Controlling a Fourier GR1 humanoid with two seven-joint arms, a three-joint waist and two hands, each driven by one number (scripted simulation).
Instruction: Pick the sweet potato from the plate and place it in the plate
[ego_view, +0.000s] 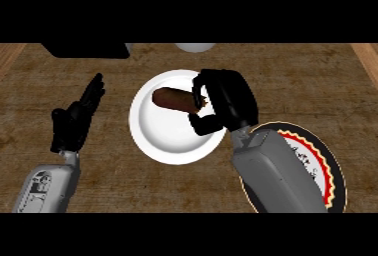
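Brown and rough like wood, the desk (148, 190) fills your view from side to side, with lighter wooden strips at its far left and far right edges.

Near the middle sits a round white plate (166, 140). On its upper part lies the brown, lumpy sweet potato (171, 99). It is still on the white plate.

Your right robot hand (225, 102) is black and sits over the right side of the white plate. Its fingers curl toward the right end of the sweet potato, and its thumb curls in lower down, over the plate. You cannot tell if the fingers really pinch the sweet potato or just touch it. The grey right forearm (277, 175) comes up from the bottom edge.

Under that forearm, low on the right, lies a second round plate with a black rim, a red ring and a pale middle (328, 172). The arm hides much of it. It is just beside the white plate.

Your left robot hand (74, 120) rests at the left, well apart from the plates. Its fingers are straight and point up, and it holds nothing.

At the top edge you see a black box shape (85, 49) and a small pale round thing (195, 47).
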